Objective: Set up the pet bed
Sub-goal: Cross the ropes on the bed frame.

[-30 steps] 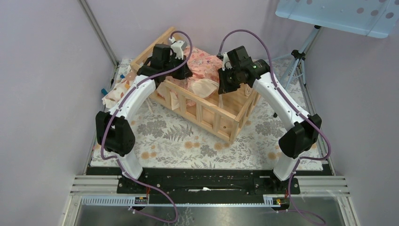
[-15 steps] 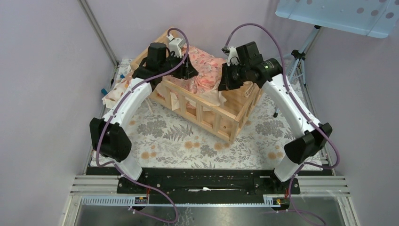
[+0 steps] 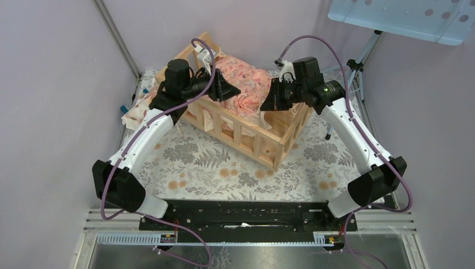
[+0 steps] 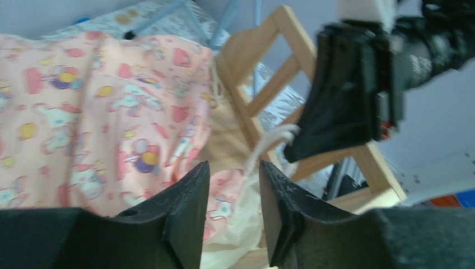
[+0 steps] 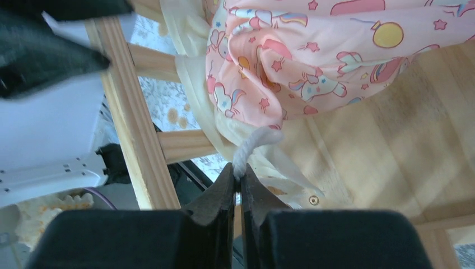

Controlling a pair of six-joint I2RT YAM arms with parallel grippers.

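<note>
1. Pet bed [image 3: 263, 137]: light natural-wood frame with a flat plank base and low slatted rails. It stands skewed at the far middle of the floral-clothed worktop [image 3: 213, 168].
2. Cushion [image 3: 246, 84]: pink cartoon print with a cream ruffle. It lies bunched inside the pet bed toward its far left, leaving bare planks at the right end.
3. Cord [image 5: 253, 140]: white, and comes off the cushion's ruffled edge.
4. Left fingers [image 4: 187, 196]: spread, with nothing between them, held above the cushion's near edge.
5. Right fingers [image 5: 215, 196]: pressed together, pinching the cord's end over the bare planks.
6. Pillow [image 3: 136, 112]: small and cream with orange prints. It sits on the worktop just outside the pet bed's left end, partly hidden by the left arm.
</note>
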